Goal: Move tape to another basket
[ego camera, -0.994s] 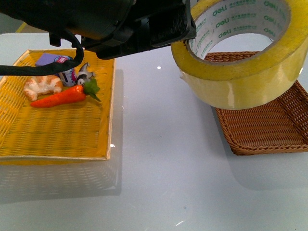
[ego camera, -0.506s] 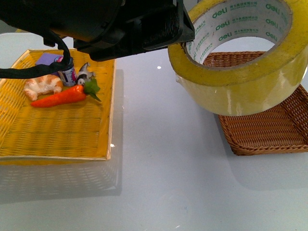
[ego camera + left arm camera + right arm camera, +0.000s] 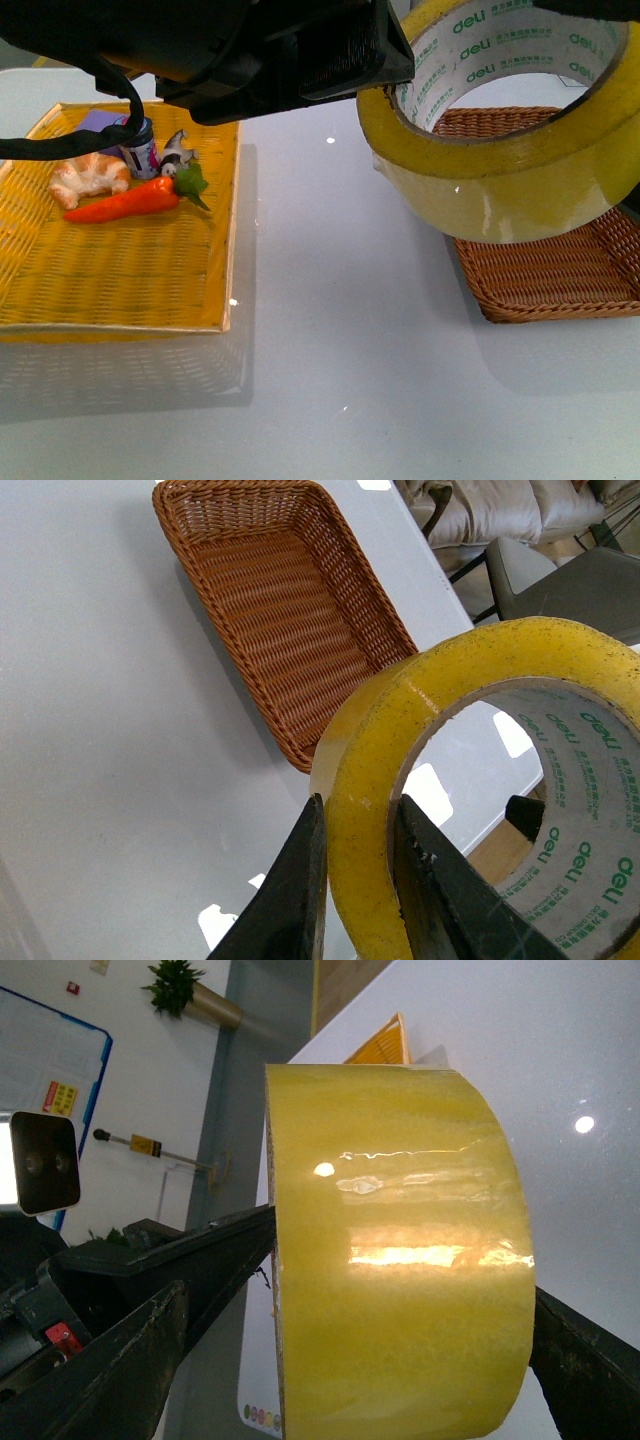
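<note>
Pinching the wall of the tape (image 3: 500, 150) between its two fingers, one outside the roll and one inside the core, the left gripper (image 3: 360, 806) is clamped on it and holds it tilted, clear of the white table (image 3: 330, 330). Right gripper (image 3: 360, 1296): jaws clamped on the tape too, with one finger pressing on either face of the roll. Tape hangs in the air by a corner of the brown wicker basket (image 3: 560, 311), not inside it; the yellow tray (image 3: 120, 285) holding a carrot (image 3: 125, 201) lies well apart across the table.
</note>
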Motion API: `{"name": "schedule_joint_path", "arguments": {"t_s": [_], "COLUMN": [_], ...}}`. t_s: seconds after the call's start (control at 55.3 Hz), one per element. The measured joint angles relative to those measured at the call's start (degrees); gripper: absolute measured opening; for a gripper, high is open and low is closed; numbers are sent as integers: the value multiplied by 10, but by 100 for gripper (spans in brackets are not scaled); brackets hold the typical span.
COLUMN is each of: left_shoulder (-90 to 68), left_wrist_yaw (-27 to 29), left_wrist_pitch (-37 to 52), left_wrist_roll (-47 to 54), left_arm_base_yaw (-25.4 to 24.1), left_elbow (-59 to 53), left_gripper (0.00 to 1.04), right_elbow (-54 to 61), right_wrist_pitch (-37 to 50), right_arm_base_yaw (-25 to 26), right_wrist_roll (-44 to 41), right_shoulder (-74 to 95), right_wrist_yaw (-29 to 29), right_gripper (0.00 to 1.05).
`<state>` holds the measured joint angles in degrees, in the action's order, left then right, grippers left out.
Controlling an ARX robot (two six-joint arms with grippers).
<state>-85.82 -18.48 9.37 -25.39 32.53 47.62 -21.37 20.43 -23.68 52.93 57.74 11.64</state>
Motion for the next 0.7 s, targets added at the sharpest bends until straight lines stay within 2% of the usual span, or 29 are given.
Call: {"name": "schedule_joint_path", "arguments": {"t_s": [0.343, 0.452, 0.506, 0.614, 0.705], "left_shoulder": [7, 8, 12, 27, 60], "left_wrist_yaw": [-9, -9, -10, -11, -6], "left_wrist_pitch": [4, 6, 9, 15, 27], "left_wrist_roll": [-2, -6, -14, -23, -31], "left_arm_base_yaw": [0, 0, 0, -1, -7], "left_elbow": [-5, -7, -9, -11, -18], "left_gripper": [14, 15, 25, 39, 59], "right_elbow": [4, 5, 5, 6, 7], "right_wrist_pitch": [6, 6, 5, 1, -4], "right_arm_base_yaw": [0, 0, 0, 0, 9], "right_wrist_roll": [9, 13, 14, 15, 15], "right_shoulder": [3, 2, -2, -9, -20], "right_wrist_yaw": [-2, 0, 0, 4, 9], "right_gripper": [49, 47, 47, 47, 47]}}
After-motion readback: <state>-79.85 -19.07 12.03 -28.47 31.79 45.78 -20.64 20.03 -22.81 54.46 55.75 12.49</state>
